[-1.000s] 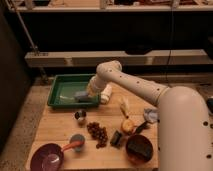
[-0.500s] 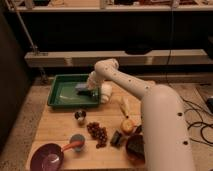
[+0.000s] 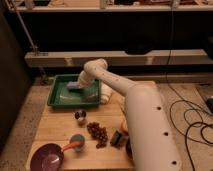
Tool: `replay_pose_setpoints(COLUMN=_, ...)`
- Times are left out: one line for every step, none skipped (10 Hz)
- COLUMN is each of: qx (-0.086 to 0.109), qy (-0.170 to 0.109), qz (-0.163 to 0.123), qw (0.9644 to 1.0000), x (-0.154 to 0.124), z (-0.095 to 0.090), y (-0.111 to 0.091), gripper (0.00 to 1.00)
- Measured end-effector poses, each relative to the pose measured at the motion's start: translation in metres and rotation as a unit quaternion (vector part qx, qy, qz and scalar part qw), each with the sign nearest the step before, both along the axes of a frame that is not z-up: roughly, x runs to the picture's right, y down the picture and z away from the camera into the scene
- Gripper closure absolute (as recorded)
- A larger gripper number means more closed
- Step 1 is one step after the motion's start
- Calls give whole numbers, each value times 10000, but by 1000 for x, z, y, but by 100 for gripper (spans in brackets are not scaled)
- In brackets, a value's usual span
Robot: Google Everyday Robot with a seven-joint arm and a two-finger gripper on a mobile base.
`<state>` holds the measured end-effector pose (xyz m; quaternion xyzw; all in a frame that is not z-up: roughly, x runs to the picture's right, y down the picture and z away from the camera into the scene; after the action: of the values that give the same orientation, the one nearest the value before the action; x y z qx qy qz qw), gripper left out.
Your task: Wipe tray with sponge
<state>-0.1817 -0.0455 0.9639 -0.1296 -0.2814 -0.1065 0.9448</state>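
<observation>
The gripper (image 3: 81, 81) is over the green tray (image 3: 62, 96), clamped on the sponge (image 3: 73, 86).

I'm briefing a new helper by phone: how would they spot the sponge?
Start at the wooden table, then the green tray at its far left corner. The sponge is held in the gripper, over the tray: a small pale blue-grey block, unlike the white towel outside the rim.
</observation>
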Motion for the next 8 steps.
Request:
replay_pose_setpoints(qx=6, qy=-93, qz=-16, qw=10000, x=-9, z=-4, y=-2, gripper=100)
replay_pose_setpoints(qx=-5, qy=-260, qz=-66, qw=9996, x=-20, z=-14, y=-1, gripper=100)
replay_pose_setpoints(qx=-24, qy=-374, qz=-110, qw=9992, x=-23, z=-24, y=3, gripper=100)
replay_pose_setpoints(qx=-57, qy=-465, qz=-161, qw=9988, x=-22, z=-34, y=11, gripper=100)
replay_pose_setpoints(qx=-98, qy=-541, qz=-213, qw=9983, x=-18, z=-44, y=20, gripper=100)
replay_pose_setpoints(qx=-154, qy=-631, qz=-282, qw=9975, x=-11, z=-57, y=33, gripper=100)
replay_pose_setpoints(qx=-200, qy=-695, qz=-334, qw=9968, x=-1, z=-65, y=42, gripper=100)
replay_pose_setpoints(qx=-252, qy=-752, qz=-412, qw=9960, x=10, z=-73, y=50, gripper=100)
